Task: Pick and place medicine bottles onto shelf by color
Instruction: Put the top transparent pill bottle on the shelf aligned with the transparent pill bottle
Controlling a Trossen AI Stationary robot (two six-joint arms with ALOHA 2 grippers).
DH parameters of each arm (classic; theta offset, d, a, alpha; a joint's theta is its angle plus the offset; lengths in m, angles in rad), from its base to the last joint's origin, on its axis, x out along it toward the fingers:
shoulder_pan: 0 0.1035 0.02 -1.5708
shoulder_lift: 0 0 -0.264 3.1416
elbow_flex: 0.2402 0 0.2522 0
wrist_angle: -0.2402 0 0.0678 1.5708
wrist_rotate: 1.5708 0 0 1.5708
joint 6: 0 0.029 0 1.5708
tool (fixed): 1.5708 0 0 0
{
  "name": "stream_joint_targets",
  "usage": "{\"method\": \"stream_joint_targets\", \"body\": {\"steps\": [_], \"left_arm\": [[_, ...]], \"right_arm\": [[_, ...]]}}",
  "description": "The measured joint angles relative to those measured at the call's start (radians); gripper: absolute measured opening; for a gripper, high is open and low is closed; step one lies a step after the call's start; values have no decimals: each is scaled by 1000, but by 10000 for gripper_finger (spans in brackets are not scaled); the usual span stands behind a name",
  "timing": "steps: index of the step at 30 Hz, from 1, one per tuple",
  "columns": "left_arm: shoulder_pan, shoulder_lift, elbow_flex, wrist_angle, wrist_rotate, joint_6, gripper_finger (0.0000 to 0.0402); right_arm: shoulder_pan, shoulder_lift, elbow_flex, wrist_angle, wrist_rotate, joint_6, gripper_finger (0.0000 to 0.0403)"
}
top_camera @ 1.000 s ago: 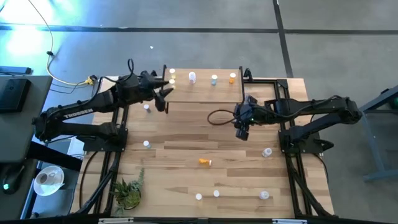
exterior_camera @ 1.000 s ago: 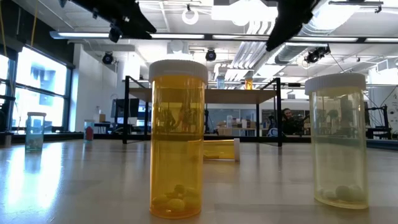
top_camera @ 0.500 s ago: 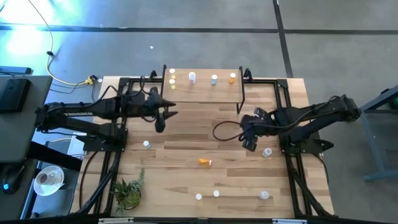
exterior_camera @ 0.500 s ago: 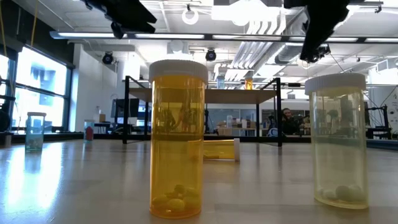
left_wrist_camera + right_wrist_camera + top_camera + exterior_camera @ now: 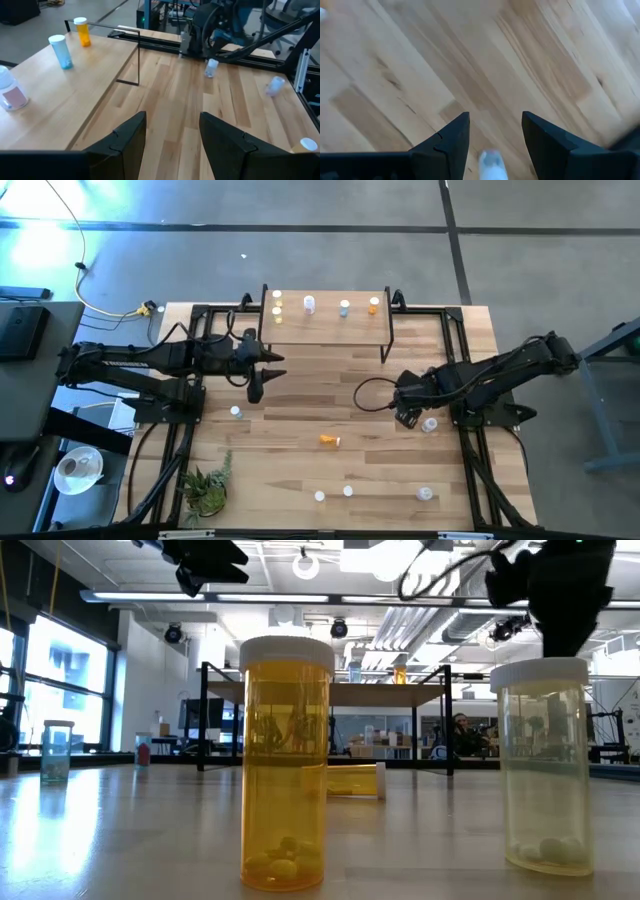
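Observation:
The shelf [image 5: 325, 320] stands at the table's far edge with several medicine bottles on it, among them an orange one [image 5: 81, 31], a bluish one [image 5: 60, 50] and a white one [image 5: 8, 92]. My left gripper [image 5: 262, 376] hovers open in front of the shelf's left end, holding nothing. Over the table's right part my right gripper [image 5: 407, 416] points down, open. A white-capped bottle [image 5: 490, 165] stands upright below it, between the two fingers and apart from them; the same bottle [image 5: 430, 423] shows in the high view.
More bottles stand on the table: one at the left [image 5: 235, 412], an orange one lying on its side [image 5: 330, 441] in the middle, and three near the front edge [image 5: 348, 491]. A small plant [image 5: 205, 490] sits at the front left. Black frame rails run along both sides.
My left gripper has swung away from the shelf's left end toward the table's near edge, staying open. My right gripper has gone down and toward the near right, has tipped to point downward and rolled, and now hangs over the bottle at the right.

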Motion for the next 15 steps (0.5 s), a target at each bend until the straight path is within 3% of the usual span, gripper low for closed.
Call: {"method": "stream_joint_targets", "body": {"steps": [15], "left_arm": [[-2,0,0,-13,-1,1,172]], "right_arm": [[128,0,-11,-182,-8,338,172]]}}
